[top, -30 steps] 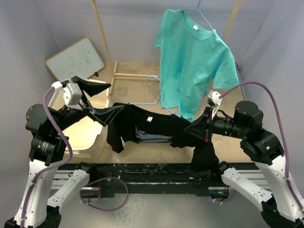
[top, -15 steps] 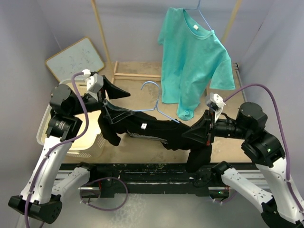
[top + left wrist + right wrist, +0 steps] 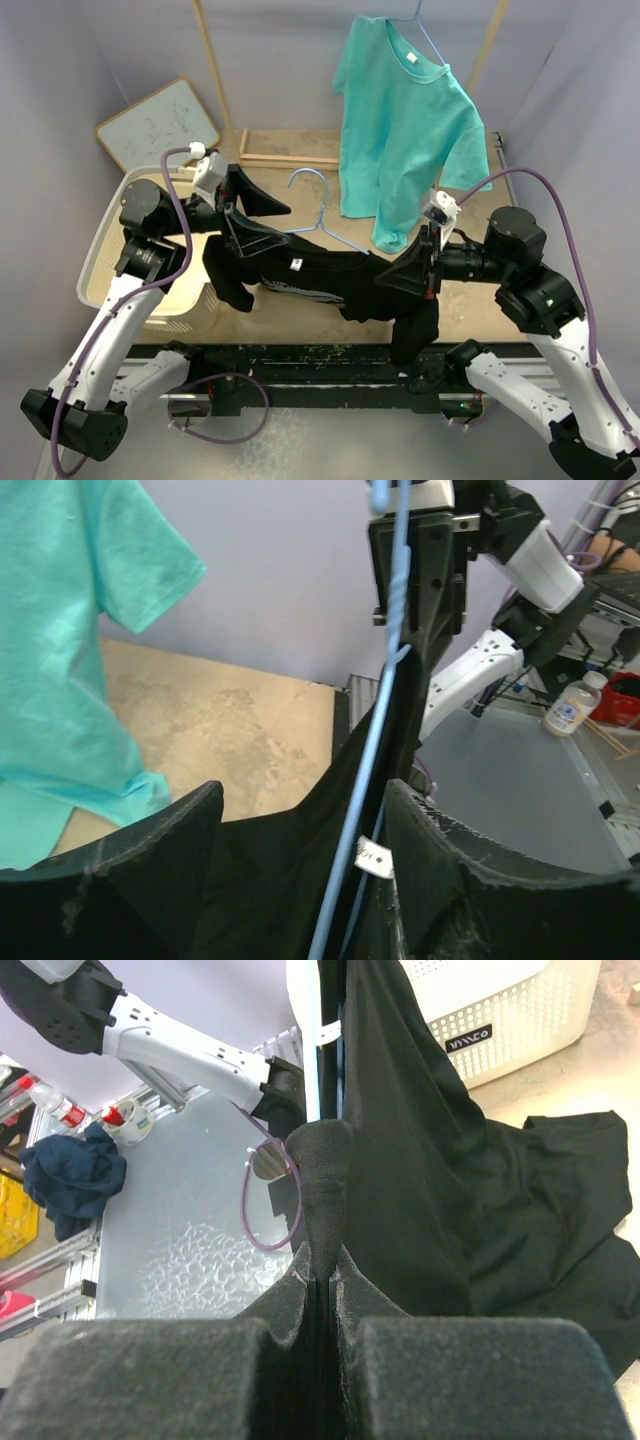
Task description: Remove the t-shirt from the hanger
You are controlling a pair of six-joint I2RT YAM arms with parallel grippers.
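The black t-shirt point(image 3: 320, 282) is hanging stretched along the blue hanger point(image 3: 384, 710), its long axis running from the left arm to the right. The left jaws are standing partly open astride the hanger's wire at the collar, gripping nothing. The right jaws are pinching the shirt's far end. Room is lying open over the bench point(image 3: 290, 160) behind the hanger.

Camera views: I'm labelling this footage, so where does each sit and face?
Top external: above and behind, looking down at the table; both arms show.
Left wrist: looks past open left gripper at blue hanger and right arm.
Right wrist: looks past shut right gripper toward white basket and left arm.
All three share the black t-shirt.
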